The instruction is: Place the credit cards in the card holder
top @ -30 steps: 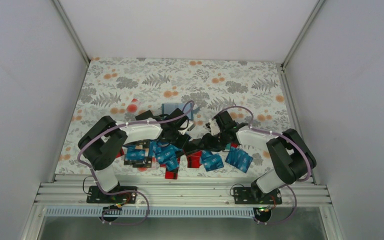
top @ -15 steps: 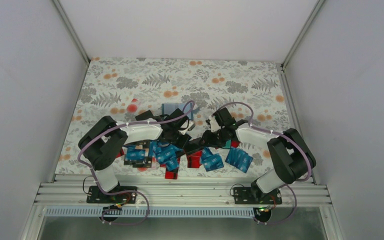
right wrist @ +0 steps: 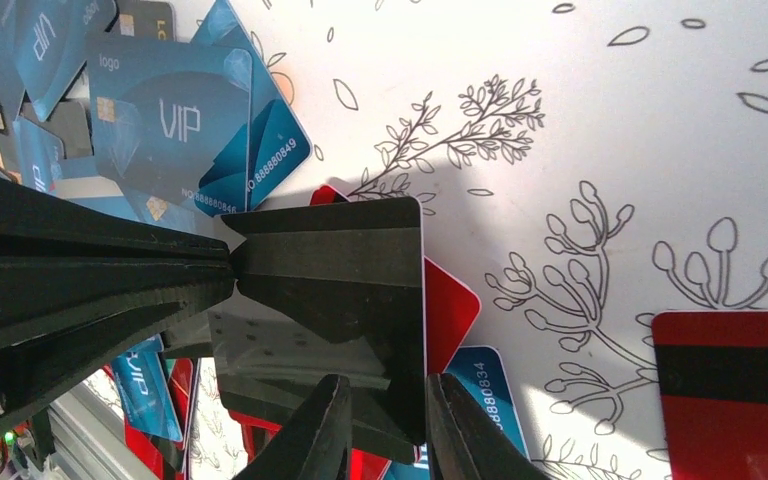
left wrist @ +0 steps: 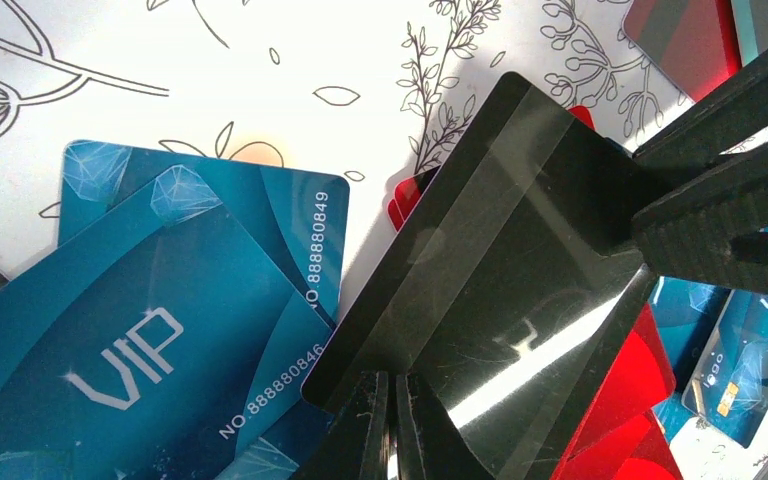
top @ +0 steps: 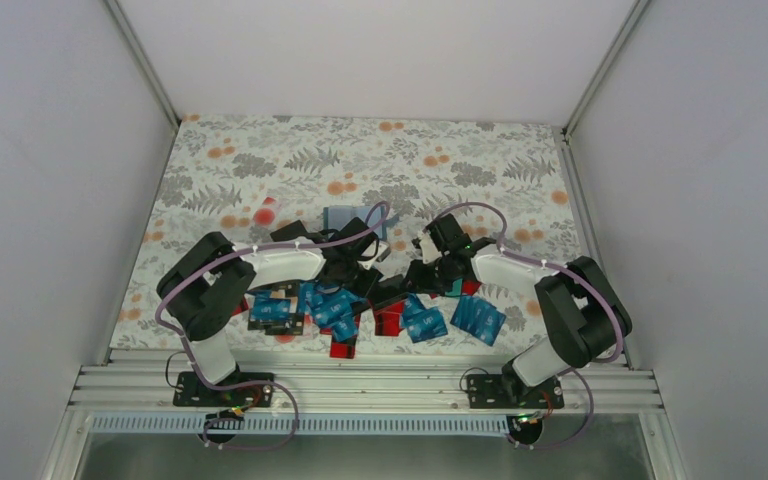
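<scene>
My left gripper is shut on the edge of a black credit card, holding it just above the pile. In the right wrist view, my right gripper stands open with a narrow gap, and the black card's far corner lies between its fingers. Blue VIP cards and red cards lie scattered beneath. The two grippers meet near the table's middle, left gripper and right gripper. The teal-blue card holder lies just behind the left arm, partly hidden by it.
More cards spread toward the near edge of the floral tablecloth. A red card with a black stripe lies to the right of the right gripper. White walls enclose the table on three sides.
My right gripper has shifted slightly back from the near edge and its jaws have narrowed around the black card's corner. The left arm has stayed put.
</scene>
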Controlling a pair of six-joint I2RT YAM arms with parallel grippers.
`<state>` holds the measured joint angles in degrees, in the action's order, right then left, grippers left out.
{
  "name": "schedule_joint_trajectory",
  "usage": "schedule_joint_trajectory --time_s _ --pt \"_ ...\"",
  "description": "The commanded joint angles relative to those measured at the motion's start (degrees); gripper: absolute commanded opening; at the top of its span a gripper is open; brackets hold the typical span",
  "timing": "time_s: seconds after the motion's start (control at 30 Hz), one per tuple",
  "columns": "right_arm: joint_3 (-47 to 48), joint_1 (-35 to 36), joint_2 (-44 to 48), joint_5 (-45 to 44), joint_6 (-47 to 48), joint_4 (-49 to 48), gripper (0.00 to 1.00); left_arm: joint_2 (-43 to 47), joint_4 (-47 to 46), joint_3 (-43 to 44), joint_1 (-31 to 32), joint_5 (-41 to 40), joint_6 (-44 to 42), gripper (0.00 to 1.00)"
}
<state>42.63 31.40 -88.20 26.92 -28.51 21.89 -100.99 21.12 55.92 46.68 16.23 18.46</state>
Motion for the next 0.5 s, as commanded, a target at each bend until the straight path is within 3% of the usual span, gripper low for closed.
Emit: schedule_joint_trajectory --time_s 0.0,0.47 --pt "2.54 -0.14 1.11 1.19 -1.01 -0.99 0.2 -2.3 1.03 -0.92 0.79 -0.6 0.0 0.04" --pt "2.94 -0.15 0.33 8.56 -6.49 -6.98 0.1 -0.65 -0.19 -0.74 0.79 -2.14 4.44 0.04"
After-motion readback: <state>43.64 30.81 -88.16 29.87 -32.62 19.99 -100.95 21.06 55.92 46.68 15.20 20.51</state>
